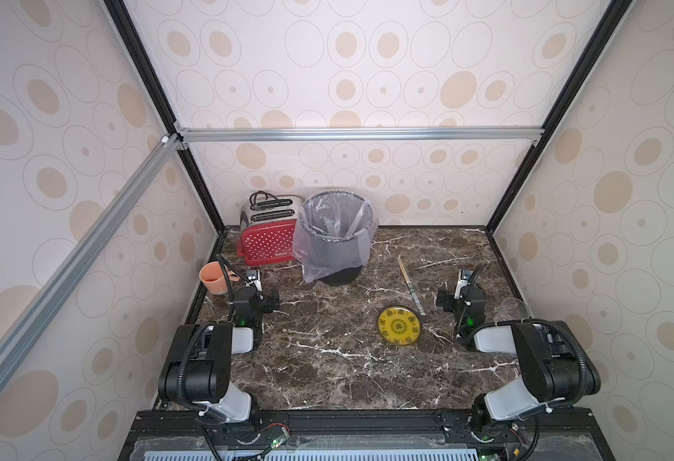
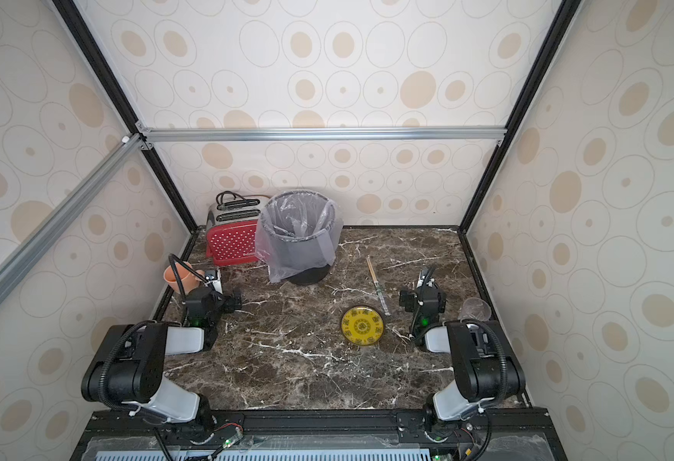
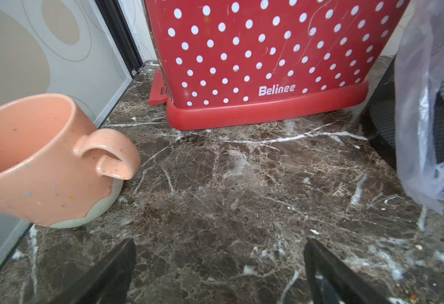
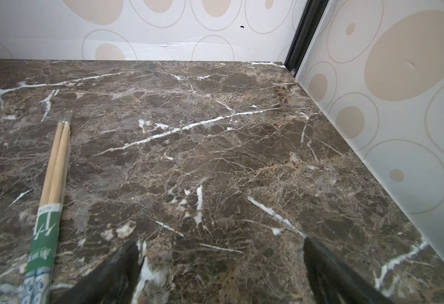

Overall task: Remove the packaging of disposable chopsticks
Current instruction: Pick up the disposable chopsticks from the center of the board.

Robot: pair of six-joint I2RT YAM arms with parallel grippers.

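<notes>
We find the disposable chopsticks (image 1: 404, 273) lying flat on the worktop (image 1: 327, 371), sheathed in the packaging (image 1: 418, 301), whose printed end lies just beside the yellow dish (image 1: 399, 326). Our left hand (image 3: 219, 244) hangs low with fingers spread apart and empty, near the peach mug (image 3: 44, 163) and the red toaster (image 3: 263, 65); our right hand (image 4: 221, 243) is likewise spread and empty, the wrapped sticks near its side, untouched.

The red toaster (image 3: 268, 52) carries the white brand word "Belinee" low on its side, just above its base. The packaging (image 4: 44, 237) shows white characters on its green section, and the yellow dish (image 1: 399, 326) shows dark signs; I cannot read either.
</notes>
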